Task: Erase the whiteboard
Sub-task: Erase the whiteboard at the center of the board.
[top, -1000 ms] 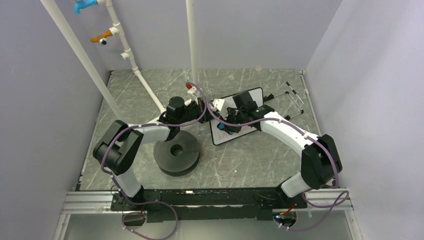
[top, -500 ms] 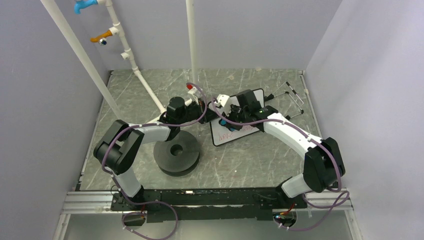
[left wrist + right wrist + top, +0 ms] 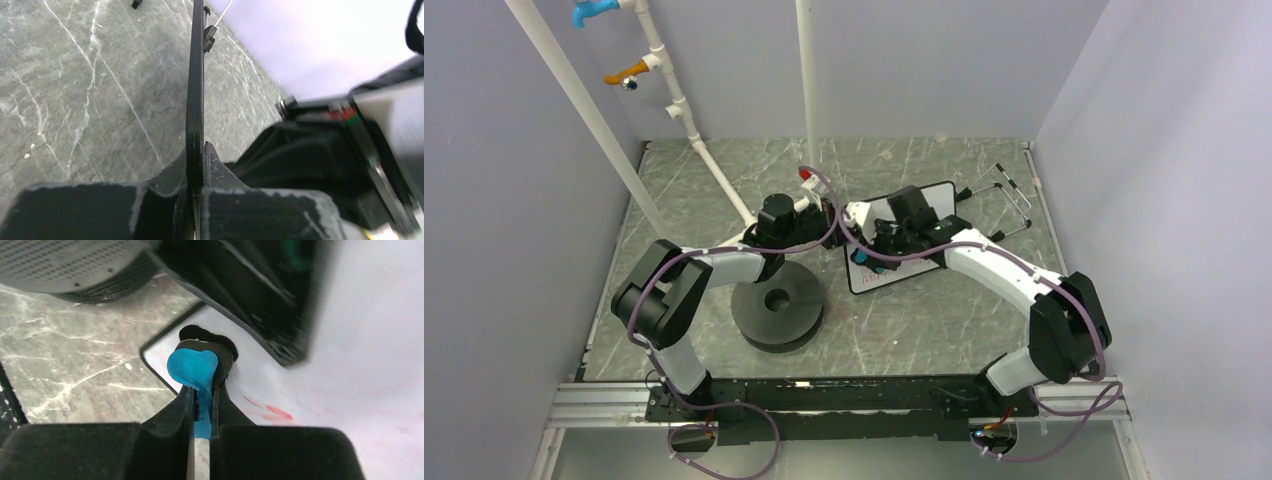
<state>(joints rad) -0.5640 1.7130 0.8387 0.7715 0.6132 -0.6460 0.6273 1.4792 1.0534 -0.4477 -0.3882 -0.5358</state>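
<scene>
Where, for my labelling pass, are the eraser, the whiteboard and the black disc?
eraser (image 3: 192, 367): right wrist view, on its blue part.
whiteboard (image 3: 937, 193): top external view, on the bare white far-right corner.
black disc (image 3: 754, 312): top external view, on the top face, left of the hole.

- Top: high behind, looking down over the whole table (image 3: 924, 320).
- Left wrist: close, sighting along the edge of the board (image 3: 194, 100).
- Right wrist: close over its face; all three share it.

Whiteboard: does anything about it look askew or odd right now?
Yes. The whiteboard sits skewed to the edges of the table, with its rim pinched in the left gripper. Faint red smears show beside the blue eraser held in the right gripper, so it isn't clean yet.
</scene>
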